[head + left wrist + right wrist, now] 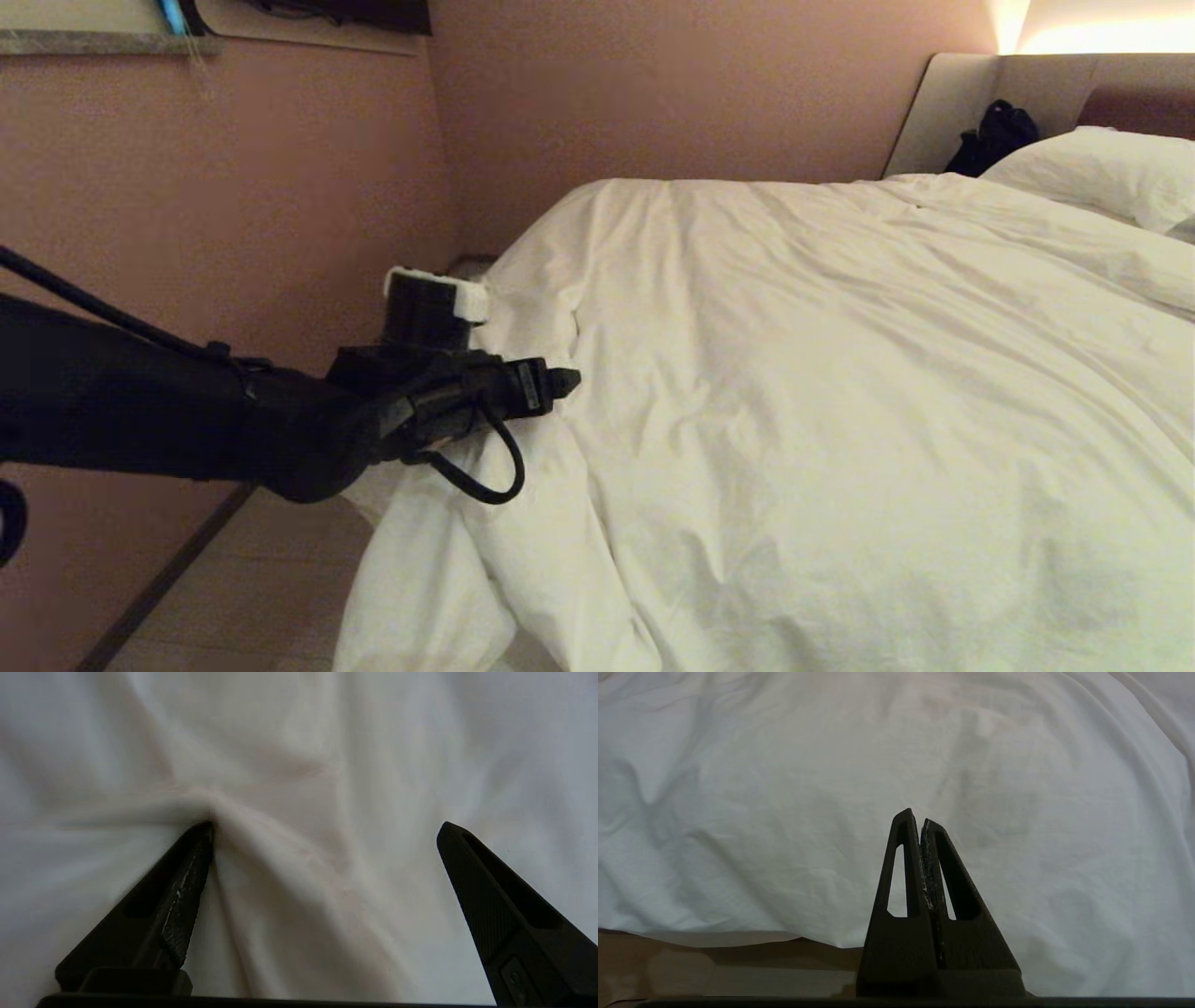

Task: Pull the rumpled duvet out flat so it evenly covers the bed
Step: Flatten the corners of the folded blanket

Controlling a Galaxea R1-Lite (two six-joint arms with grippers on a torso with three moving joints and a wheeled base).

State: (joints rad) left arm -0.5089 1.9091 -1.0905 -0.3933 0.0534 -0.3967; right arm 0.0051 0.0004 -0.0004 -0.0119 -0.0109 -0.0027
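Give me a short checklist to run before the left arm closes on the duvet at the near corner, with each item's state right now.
1. Left gripper jaws spread wide: ok.
2. Fabric between them: ok; a raised fold of the duvet runs up beside one finger.
3. Nothing gripped yet: ok; the other finger stands apart from the fold.
4. Left gripper at the duvet's side edge, near the bed's corner by the wall: ok in the head view.
5. Right gripper shut, holding nothing, over the duvet: ok.
6. Duvet evenly covering the bed: not ok; it is creased and bunches down over the near corner.
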